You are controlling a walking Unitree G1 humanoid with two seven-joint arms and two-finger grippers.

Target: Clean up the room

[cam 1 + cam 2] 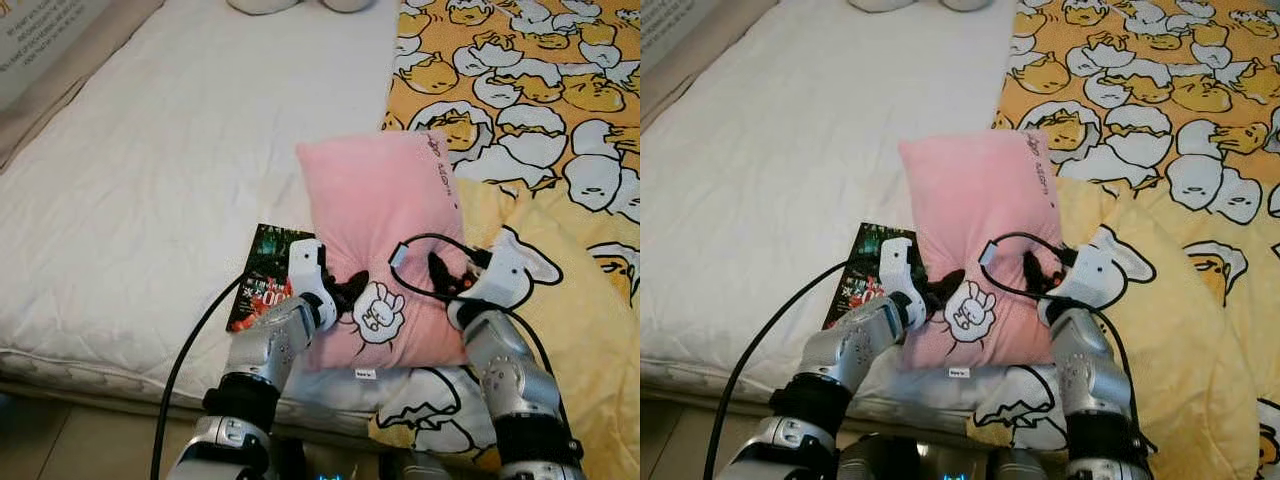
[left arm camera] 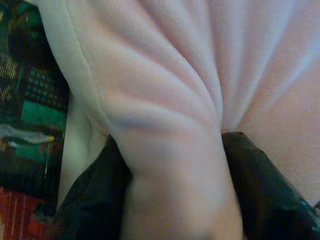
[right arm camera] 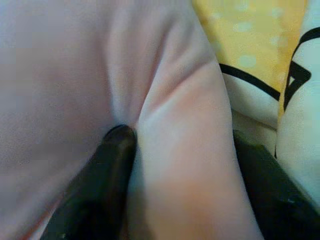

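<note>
A pink pillow (image 1: 380, 220) with a white cartoon rabbit print lies on the bed, across the seam between the white mattress and the yellow blanket. My left gripper (image 1: 348, 292) is shut on the pink pillow's near left edge, and a fold of fabric bulges between its black fingers (image 2: 95, 200). At the near right edge my right gripper (image 1: 442, 275) is shut on the pillow too, pinching a ridge of it between its fingers (image 3: 100, 185). A dark book (image 1: 262, 278) lies flat on the mattress, partly tucked under the pillow's left side.
The white mattress (image 1: 150, 180) spreads to the left, its front edge near my body. A yellow blanket (image 1: 560, 130) with a cartoon egg print covers the right half. Two white soft things (image 1: 262, 5) sit at the far edge. A black cable (image 1: 185, 360) hangs from my left arm.
</note>
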